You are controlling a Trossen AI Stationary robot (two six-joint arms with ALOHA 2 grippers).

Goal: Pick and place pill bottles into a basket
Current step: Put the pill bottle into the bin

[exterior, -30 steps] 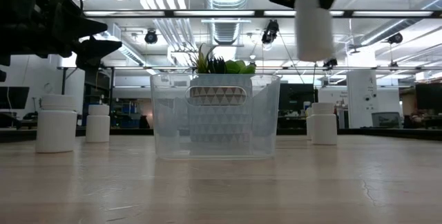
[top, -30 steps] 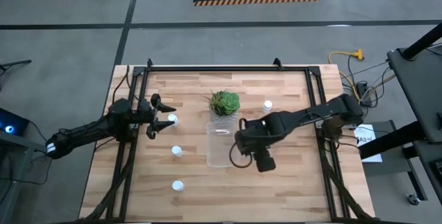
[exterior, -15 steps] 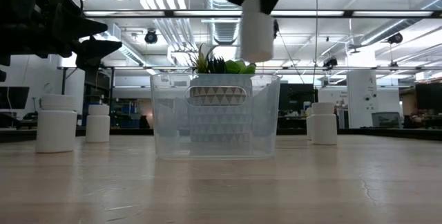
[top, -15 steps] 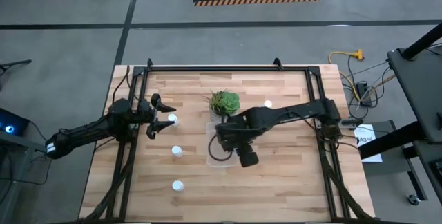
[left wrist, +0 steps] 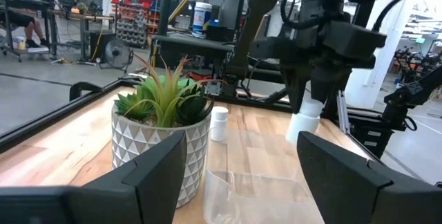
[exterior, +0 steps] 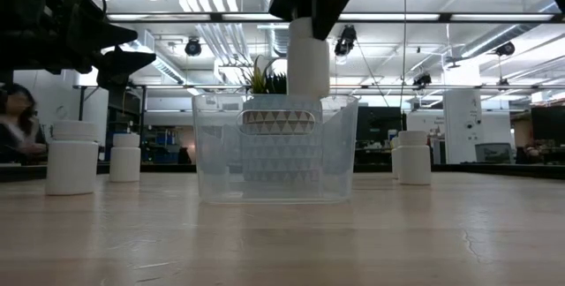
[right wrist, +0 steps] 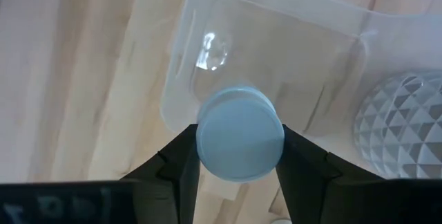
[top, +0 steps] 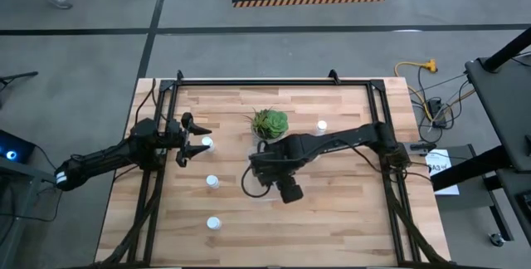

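My right gripper (top: 262,169) is shut on a white pill bottle (exterior: 308,56) right over the clear basket (exterior: 275,149). The bottle also shows in the left wrist view (left wrist: 304,122). My left gripper (top: 197,139) is open and empty, raised above the table's left side, beside a standing bottle (top: 207,143). Four more bottles stand on their bases on the table: two at the near left (top: 211,181) (top: 213,222), two at the right (top: 321,125). I cannot see any bottle inside the basket. My right gripper pinches the bottle's upper end (exterior: 308,23) between its two fingers (right wrist: 181,160), which come from above and point down. The bottle hangs upright below them, clear of the basket. Its round lower end (right wrist: 239,142) faces the basket's floor.
A green potted plant (top: 270,124) in a patterned white pot (left wrist: 160,148) stands just behind the basket's far end. A dark frame (top: 249,80) runs along the table's edges. A person (exterior: 16,127) sits in the room beyond the table.
My right gripper has carried the bottle toward the table's left edge, from the basket's right side to over the basket. It has then come down a little. The bottle has stayed upright in the hold.
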